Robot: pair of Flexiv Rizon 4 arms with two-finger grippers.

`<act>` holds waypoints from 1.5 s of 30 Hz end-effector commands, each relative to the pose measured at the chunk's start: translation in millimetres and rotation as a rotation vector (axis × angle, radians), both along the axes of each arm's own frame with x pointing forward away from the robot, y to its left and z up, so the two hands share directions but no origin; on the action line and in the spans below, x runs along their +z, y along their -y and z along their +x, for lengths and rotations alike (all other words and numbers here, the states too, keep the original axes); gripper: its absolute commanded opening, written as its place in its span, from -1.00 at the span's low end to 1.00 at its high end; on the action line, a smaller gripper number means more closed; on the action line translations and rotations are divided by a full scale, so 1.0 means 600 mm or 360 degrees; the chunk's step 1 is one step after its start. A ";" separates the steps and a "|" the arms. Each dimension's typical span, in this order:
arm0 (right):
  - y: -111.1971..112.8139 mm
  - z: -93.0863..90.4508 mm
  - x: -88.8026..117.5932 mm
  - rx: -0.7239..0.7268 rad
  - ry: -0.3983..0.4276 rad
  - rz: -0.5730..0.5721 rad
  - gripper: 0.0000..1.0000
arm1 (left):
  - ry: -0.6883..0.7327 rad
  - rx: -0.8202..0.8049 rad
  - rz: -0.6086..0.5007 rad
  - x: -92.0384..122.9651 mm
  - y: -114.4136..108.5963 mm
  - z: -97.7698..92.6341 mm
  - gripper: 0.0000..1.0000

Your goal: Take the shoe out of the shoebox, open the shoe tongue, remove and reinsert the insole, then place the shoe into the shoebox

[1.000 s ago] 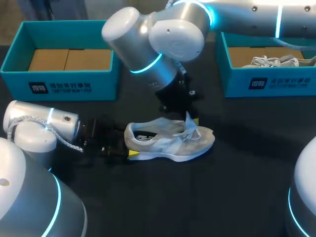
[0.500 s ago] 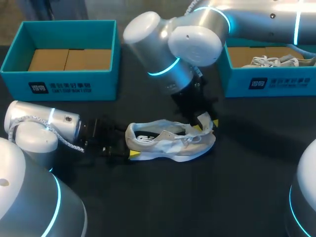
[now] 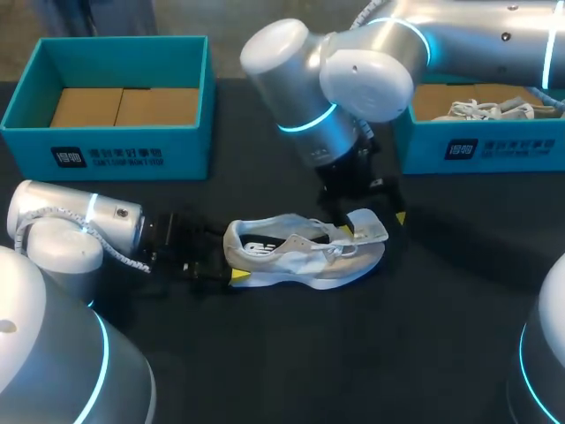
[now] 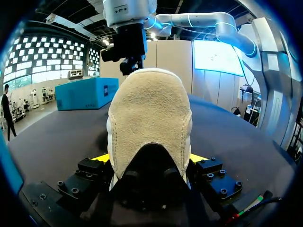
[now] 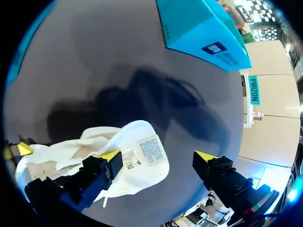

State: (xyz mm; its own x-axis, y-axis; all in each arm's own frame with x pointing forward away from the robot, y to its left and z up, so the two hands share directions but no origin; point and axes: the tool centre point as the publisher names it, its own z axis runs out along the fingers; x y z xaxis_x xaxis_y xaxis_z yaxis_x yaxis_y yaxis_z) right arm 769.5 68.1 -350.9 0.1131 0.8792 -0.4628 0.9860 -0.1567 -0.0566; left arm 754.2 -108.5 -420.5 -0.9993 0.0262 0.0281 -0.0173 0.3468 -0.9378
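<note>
Now the shoe [image 3: 305, 252] lies on the table [image 3: 397, 353], its heel clamped in our left gripper [image 4: 150, 158]. Our right gripper [image 5: 157, 156] stands wide over the toe, the tongue [image 5: 142, 151] only leaning on one finger [image 5: 99, 169]; unheld, it may, we fear, spring back and close the shoe.

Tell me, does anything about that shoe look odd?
The tongue of the shoe is flipped forward over the toe, label side up, between the open fingers of the right hand. Otherwise it sits upright, heel gripped by the left hand.
</note>
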 end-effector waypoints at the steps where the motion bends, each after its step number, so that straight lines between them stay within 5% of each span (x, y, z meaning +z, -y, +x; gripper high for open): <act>1: -0.005 -0.007 0.020 0.0018 0.0026 -0.0006 1.00 | 0.0002 0.0002 -0.0001 -0.005 -0.003 -0.003 -1.00; 16: -0.016 0.017 0.057 0.0358 0.0142 0.0177 1.00 | 0.0002 0.0002 -0.0001 -0.005 -0.003 -0.003 -1.00; 33: -0.098 0.048 0.112 0.1078 0.0253 0.0377 1.00 | 0.0002 0.0002 -0.0001 -0.005 -0.003 -0.003 -1.00; 45: -0.157 0.069 0.127 0.1470 0.0184 0.0392 1.00 | 0.0002 0.0002 -0.0001 -0.005 -0.003 -0.003 -1.00</act>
State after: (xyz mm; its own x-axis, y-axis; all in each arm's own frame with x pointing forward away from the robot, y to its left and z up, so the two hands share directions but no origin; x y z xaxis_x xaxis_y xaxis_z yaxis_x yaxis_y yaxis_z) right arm 807.5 153.1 -272.8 -0.6319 0.7246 -0.2751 0.7200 0.6802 0.1377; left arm 754.3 -108.2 -420.7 -0.9993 0.0263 0.0280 -0.0172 0.3467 -0.9378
